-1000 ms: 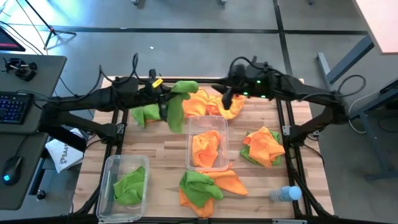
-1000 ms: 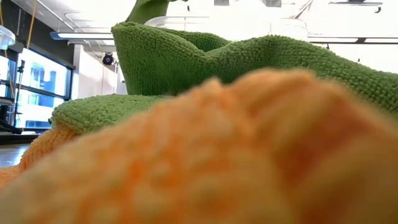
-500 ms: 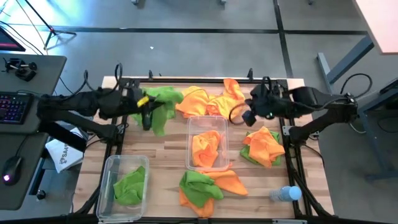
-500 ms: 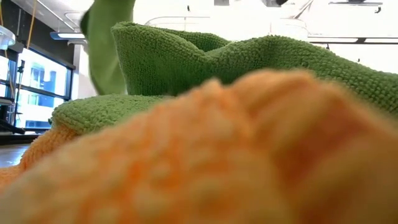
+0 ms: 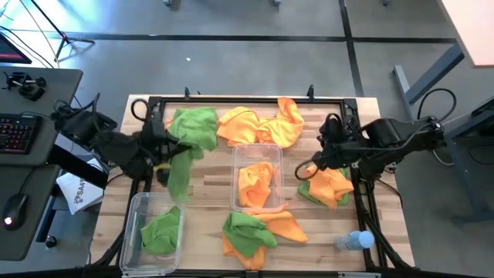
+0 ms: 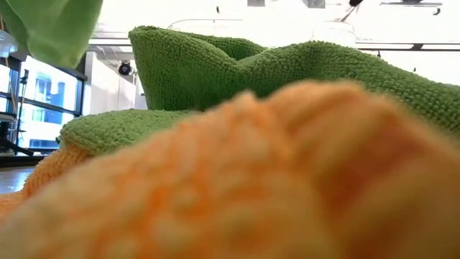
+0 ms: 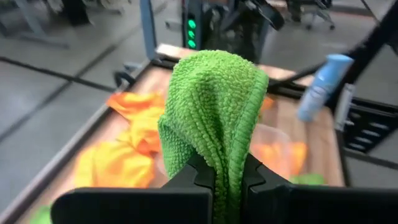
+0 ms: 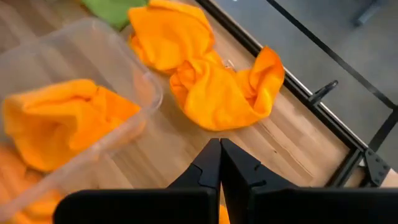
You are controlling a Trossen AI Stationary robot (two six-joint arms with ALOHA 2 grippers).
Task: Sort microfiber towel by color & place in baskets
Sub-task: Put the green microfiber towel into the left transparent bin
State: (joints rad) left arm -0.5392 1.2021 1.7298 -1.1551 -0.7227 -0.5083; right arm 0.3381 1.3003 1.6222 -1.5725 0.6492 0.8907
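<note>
My left gripper (image 5: 162, 150) is over the table's left side, shut on a green towel (image 7: 214, 106) that hangs down (image 5: 178, 174) just beyond the left basket (image 5: 137, 207). That basket holds a green towel (image 5: 160, 230). Another green towel (image 5: 197, 123) lies at the far left. The middle basket (image 5: 276, 154) holds an orange towel (image 5: 255, 181). My right gripper (image 8: 219, 158) is shut on nothing, over the far end of the right-hand orange and green pile (image 5: 328, 185). Orange towels (image 5: 258, 123) lie at the far edge. My left gripper pinches a bunched fold of the green towel (image 7: 227, 177) between its two fingers. A rounded hump of cloth stands out past the fingertips. The rest hangs slack below the gripper, clear of the table, and its lower end (image 6: 50, 29) shows in the low view.
A clear bottle with a blue cap (image 5: 353, 241) lies at the near right corner. A green and orange pile (image 5: 255, 232) sits at the near edge and fills the low view. A black frame (image 5: 231, 99) runs round the table. Bare wood (image 5: 208, 185) lies between the baskets.
My left gripper has carried the green towel from the far middle toward the table's left and near edges, the cloth swinging below it. My right gripper has drawn away from the far orange towels toward the right and near edges, holding nothing.
</note>
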